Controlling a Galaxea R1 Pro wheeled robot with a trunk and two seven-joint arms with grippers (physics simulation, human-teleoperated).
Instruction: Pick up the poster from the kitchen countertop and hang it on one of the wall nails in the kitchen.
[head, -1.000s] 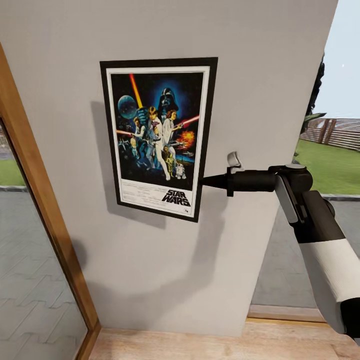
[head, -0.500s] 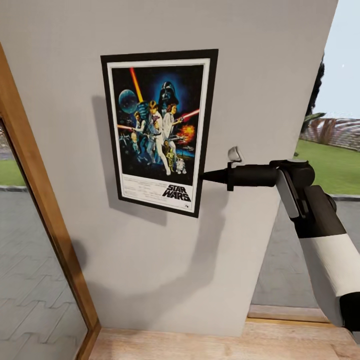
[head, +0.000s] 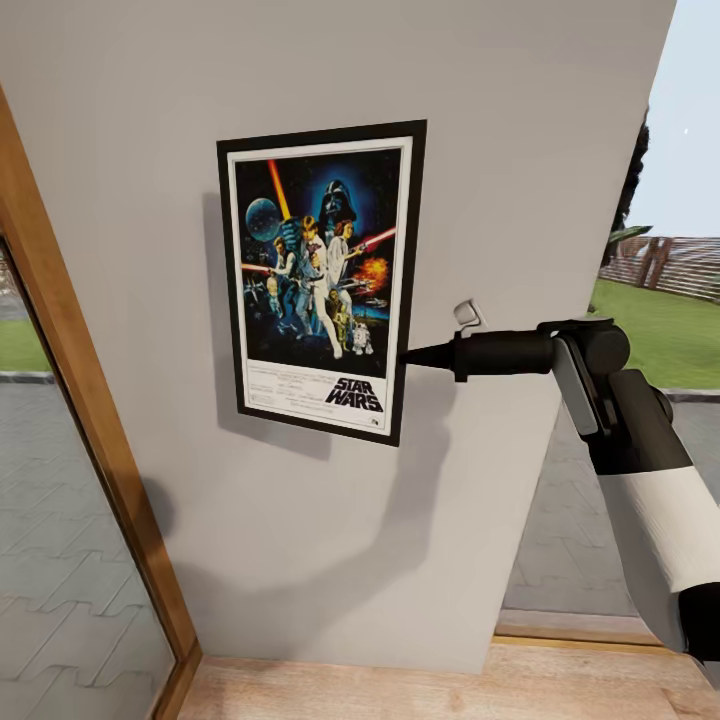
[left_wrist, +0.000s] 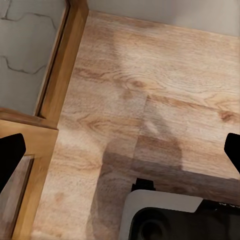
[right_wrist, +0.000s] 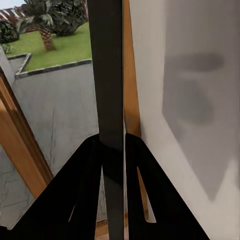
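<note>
Pale grey wall behind upright poster, right claw clamped on its right edge.

Even, bright daylight fills the head view, with no glare. The framed upright Star Wars poster throws a soft grey shadow to its left on the plain pale grey wall, and a broad faint arm shadow spreads below. Rendering is sharp, slightly soft at edges. On the pale wood-plank floor a dim blurred shadow lies.
</note>
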